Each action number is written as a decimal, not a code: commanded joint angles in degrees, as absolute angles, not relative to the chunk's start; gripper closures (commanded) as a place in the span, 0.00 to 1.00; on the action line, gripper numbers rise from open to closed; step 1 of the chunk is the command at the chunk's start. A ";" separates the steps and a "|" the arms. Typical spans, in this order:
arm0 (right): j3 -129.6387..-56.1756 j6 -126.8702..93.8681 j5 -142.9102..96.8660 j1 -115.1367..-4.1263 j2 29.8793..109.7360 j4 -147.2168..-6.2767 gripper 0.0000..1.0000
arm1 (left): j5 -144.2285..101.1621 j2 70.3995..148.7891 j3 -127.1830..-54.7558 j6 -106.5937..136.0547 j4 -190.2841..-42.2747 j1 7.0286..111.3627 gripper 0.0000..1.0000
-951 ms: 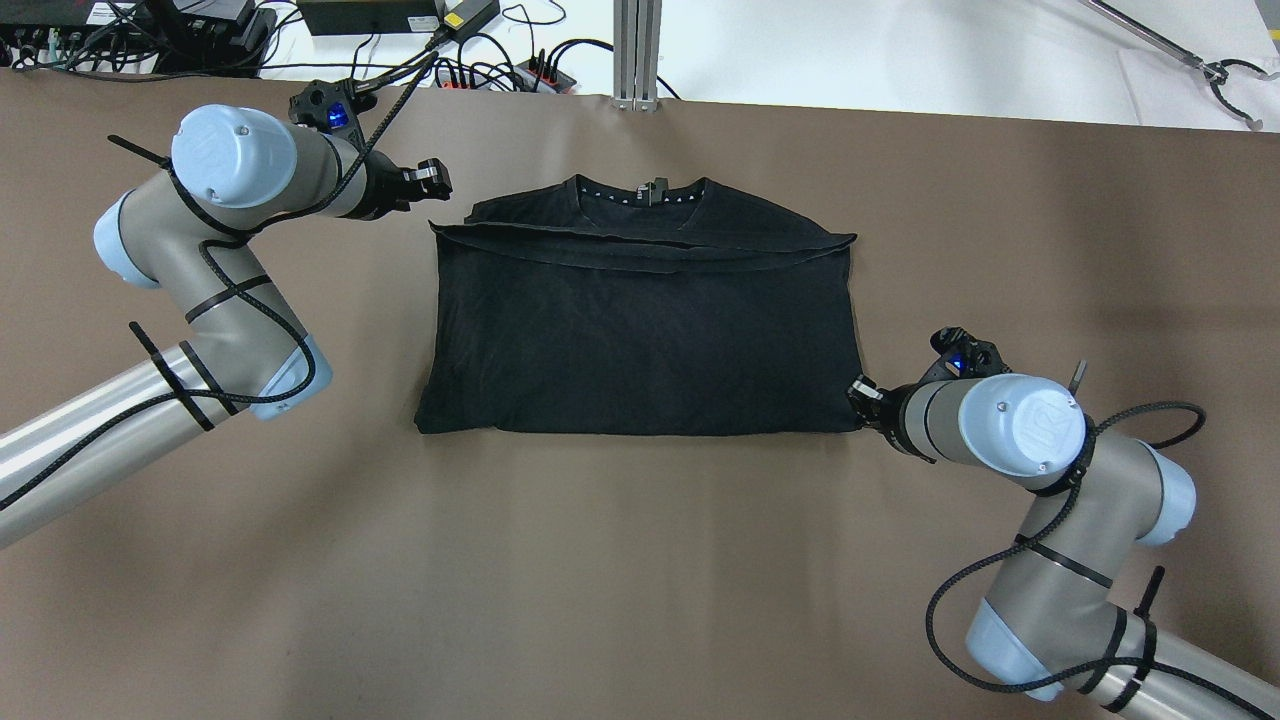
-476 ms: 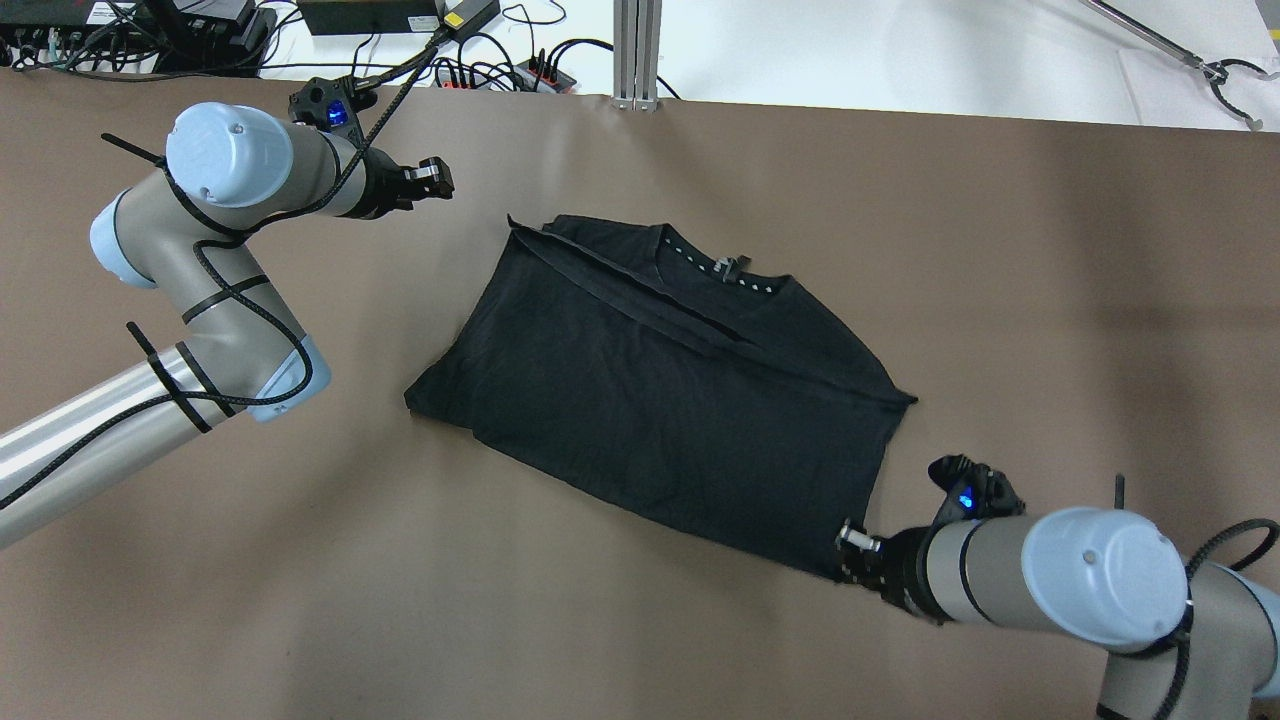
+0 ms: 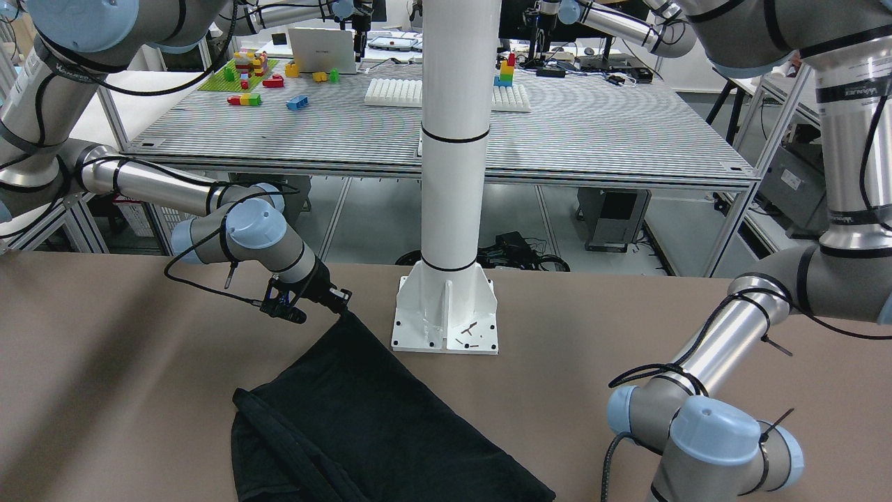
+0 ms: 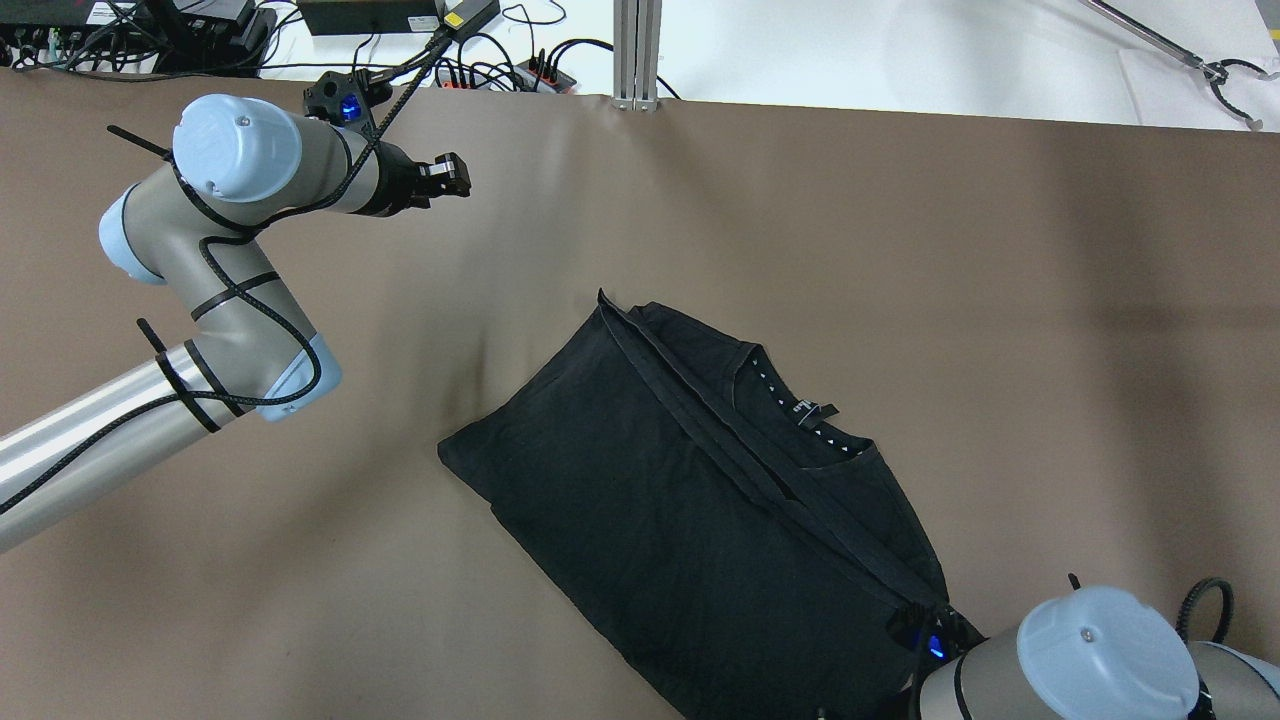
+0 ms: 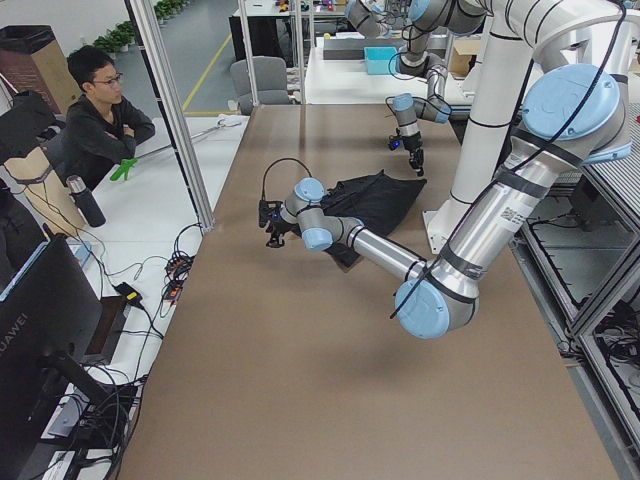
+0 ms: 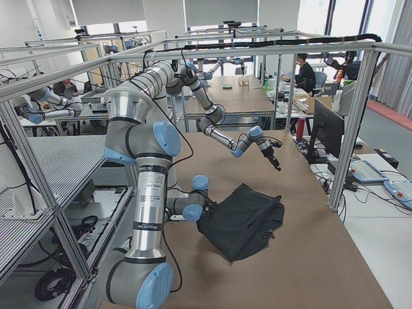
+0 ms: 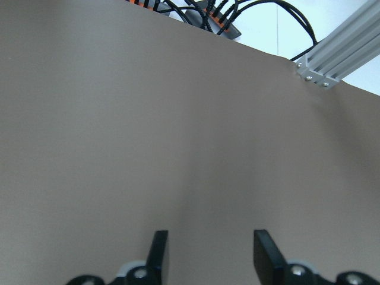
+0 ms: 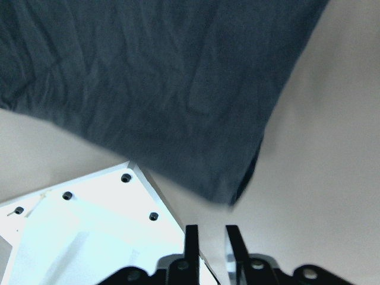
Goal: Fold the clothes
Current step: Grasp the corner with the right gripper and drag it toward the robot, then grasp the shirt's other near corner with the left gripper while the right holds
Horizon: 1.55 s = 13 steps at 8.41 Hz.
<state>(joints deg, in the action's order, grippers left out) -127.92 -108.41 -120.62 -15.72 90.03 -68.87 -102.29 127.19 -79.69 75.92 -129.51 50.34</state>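
The clothes (image 4: pixel 700 500) are a folded black T-shirt lying at an angle on the brown table, collar toward the right. It also shows in the front-facing view (image 3: pixel 369 425) and the right wrist view (image 8: pixel 148 89). My right gripper (image 3: pixel 339 301) is just opening and has let go of one corner of the shirt, which drops near the white post's base plate (image 3: pixel 446 317). In the overhead view this gripper is hidden at the bottom edge. My left gripper (image 4: pixel 455 178) is open and empty over bare table at the far left, well apart from the shirt; its fingers (image 7: pixel 158 249) stand wide.
The white post (image 3: pixel 453 139) rises from its base plate (image 8: pixel 77 237) at the robot's side of the table. An aluminium post (image 4: pixel 637 55), cables and power strips (image 4: pixel 500 70) line the far edge. A person (image 5: pixel 100 115) sits beyond that edge.
My right gripper has dragged the shirt toward the robot's base and to the right, turning it diagonal. My left gripper has shifted slightly to the right and stays open.
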 commanded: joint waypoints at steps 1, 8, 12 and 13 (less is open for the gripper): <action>-128.23 -108.46 -121.82 -16.41 89.47 -68.82 0.05 | -104.76 126.13 -82.68 77.94 -129.38 50.01 0.41; -124.98 -108.28 -121.29 -28.39 82.71 -68.82 0.05 | -104.41 112.34 -93.25 90.79 -129.20 36.39 0.41; -125.16 -108.28 -121.02 -29.53 82.53 -68.82 0.05 | -103.45 109.43 -95.62 91.58 -129.20 32.26 0.42; -125.07 -108.28 -120.94 -29.53 82.44 -68.82 0.05 | -102.84 108.21 -96.15 91.58 -129.20 31.82 0.44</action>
<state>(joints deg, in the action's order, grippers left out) -125.09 -108.28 -121.01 -29.07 82.60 -68.82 -103.86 110.08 -95.03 91.35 -129.20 33.07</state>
